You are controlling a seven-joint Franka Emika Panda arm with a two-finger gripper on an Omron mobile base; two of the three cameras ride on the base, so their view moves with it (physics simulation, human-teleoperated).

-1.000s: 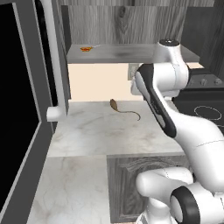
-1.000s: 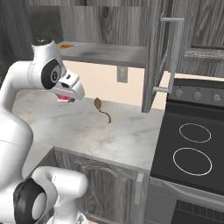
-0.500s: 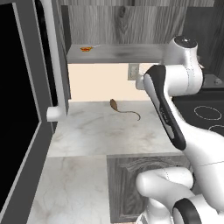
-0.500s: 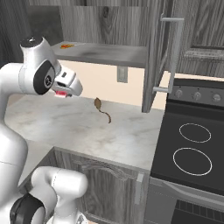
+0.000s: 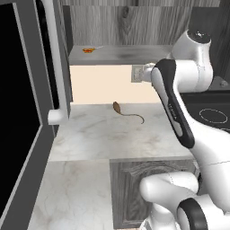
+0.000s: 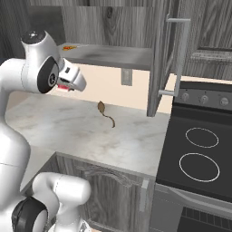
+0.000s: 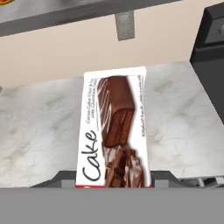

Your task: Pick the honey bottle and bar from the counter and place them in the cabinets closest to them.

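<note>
My gripper (image 7: 113,178) is shut on the bar (image 7: 114,127), a red and white packet printed with a brown cake, and holds it above the marbled counter (image 7: 39,127). From the right base the gripper (image 6: 68,84) hangs at the left over the counter (image 6: 68,129), just under the open cabinet's shelf (image 6: 108,55), with a red edge of the bar (image 6: 63,87) showing. In the left base view my arm covers the hand; the shelf (image 5: 130,54) and counter (image 5: 99,134) lie beyond. The honey bottle is out of view.
A brown teardrop thing with a thin tail (image 5: 117,107) (image 6: 101,107) lies on the counter by the wall. A flat orange pastry (image 5: 88,50) sits on the shelf's left. An open cabinet door (image 6: 165,59) hangs right of the shelf, beside the black stovetop (image 6: 199,154).
The hand has risen a little with the bar towards the shelf's edge. The arm's upper links have swung to the right in the left base view.
</note>
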